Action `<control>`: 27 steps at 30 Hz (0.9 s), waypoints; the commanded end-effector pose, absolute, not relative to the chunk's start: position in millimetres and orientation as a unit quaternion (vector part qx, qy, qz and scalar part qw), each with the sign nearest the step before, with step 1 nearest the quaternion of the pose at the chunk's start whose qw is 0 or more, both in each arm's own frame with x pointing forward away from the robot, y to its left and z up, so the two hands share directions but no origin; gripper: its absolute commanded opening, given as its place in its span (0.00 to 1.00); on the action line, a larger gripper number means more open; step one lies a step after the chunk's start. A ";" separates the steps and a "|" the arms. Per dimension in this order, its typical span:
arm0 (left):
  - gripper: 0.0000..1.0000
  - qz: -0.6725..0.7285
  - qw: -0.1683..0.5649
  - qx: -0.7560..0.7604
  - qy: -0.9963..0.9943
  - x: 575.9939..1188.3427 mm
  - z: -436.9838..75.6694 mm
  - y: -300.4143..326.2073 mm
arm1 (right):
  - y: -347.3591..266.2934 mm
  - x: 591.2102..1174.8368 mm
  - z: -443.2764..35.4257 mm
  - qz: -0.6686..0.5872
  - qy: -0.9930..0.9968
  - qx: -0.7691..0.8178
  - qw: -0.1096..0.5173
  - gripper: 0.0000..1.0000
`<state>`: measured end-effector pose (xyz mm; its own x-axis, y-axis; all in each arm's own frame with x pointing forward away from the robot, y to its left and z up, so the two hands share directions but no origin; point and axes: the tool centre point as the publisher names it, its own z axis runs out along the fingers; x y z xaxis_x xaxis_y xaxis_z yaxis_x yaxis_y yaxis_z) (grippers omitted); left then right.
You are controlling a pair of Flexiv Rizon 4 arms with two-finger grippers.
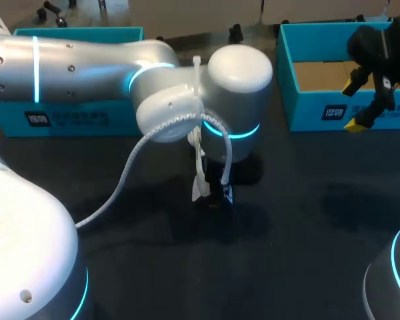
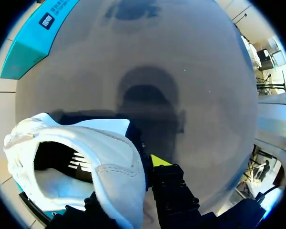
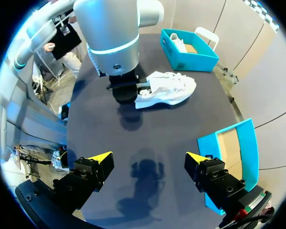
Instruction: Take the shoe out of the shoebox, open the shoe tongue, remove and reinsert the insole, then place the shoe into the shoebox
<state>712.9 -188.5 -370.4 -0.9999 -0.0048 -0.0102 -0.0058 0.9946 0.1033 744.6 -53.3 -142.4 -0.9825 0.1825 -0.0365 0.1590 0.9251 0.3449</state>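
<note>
Glossy silver-white arms (image 1: 73, 63) carry glowing cyan joint rings, small dark screws and a white braided cable (image 1: 123, 179), ending in black jaws with yellow tips (image 3: 99, 157).

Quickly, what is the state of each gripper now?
Left gripper: closed on the shoe.
Right gripper: open, empty.

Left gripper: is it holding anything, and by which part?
Yes, the left gripper grips the white shoe by the rim of its opening.

Head view overlooks table (image 1: 307, 220) from behind; wrist views, left nearest, share shoe (image 2: 114, 157).
</note>
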 end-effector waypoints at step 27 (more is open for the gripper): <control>0.00 0.023 -0.029 0.033 0.999 745.8 -194.5 -184.5 | -52.3 746.1 -142.8 0.172 0.981 0.087 0.033 1.00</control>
<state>744.8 -189.0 -210.5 -0.9959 0.0485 0.0764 0.0514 0.9980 0.0366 744.6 -53.3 -142.4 -0.9825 0.1824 -0.0366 0.1589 0.9251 0.3448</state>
